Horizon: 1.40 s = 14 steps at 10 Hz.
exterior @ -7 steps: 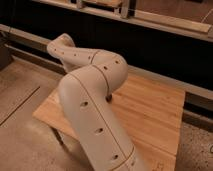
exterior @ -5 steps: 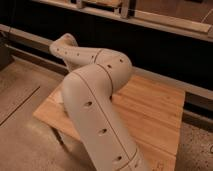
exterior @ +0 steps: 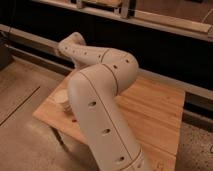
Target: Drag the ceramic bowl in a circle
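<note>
In the camera view, the arm (exterior: 100, 100) is reaching down over the wooden table (exterior: 155, 110) and is hiding the gripper behind its thick segment, near the table's left edge. Whether the gripper is apart or together, I cannot tell. The ceramic bowl (exterior: 60, 96) is peeking out at that same left edge, probably just beside the hidden gripper, with its inside not showing.

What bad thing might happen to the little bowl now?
1. The ceramic bowl peeks out close to the left edge of the wooden table. A wide circle might push it over the side, and ceramic could break.
2. The big arm hides the gripper, which is somewhere behind it, and covers most of the bowl. If the bowl slips or tips, this camera may not show it.
</note>
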Motion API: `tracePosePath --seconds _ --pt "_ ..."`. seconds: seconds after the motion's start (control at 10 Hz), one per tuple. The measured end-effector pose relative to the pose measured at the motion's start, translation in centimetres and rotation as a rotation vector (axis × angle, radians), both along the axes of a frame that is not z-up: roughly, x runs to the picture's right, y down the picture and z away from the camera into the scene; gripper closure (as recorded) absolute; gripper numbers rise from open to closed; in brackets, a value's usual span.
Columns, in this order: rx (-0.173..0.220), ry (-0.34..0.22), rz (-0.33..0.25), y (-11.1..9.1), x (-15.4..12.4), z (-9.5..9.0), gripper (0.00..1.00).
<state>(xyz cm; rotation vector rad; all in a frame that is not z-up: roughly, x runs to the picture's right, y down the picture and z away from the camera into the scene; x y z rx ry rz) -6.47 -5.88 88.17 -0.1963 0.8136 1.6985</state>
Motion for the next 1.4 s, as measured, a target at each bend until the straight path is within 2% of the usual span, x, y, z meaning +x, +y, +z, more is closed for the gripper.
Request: tracePosePath --seconds 0.1,0.3,0.7,1.1,1.3,1.4 --pt "-0.005 0.013 0.010 -0.3 0.7 0.9 0.81" --pt "-0.013 0.021 -0.020 -0.7 0.5 2.1 0.81" --pt "-0.037 -0.048 -0.115 -0.3 -5.3 4.4 0.81" --pt "-0.056 -0.163 -0.194 0.5 -11.3 3.9 0.81" --pt "-0.068 -0.204 -0.249 1.1 -12.6 2.9 0.81" --pt "-0.080 -0.232 -0.298 1.9 -13.2 2.0 0.81"
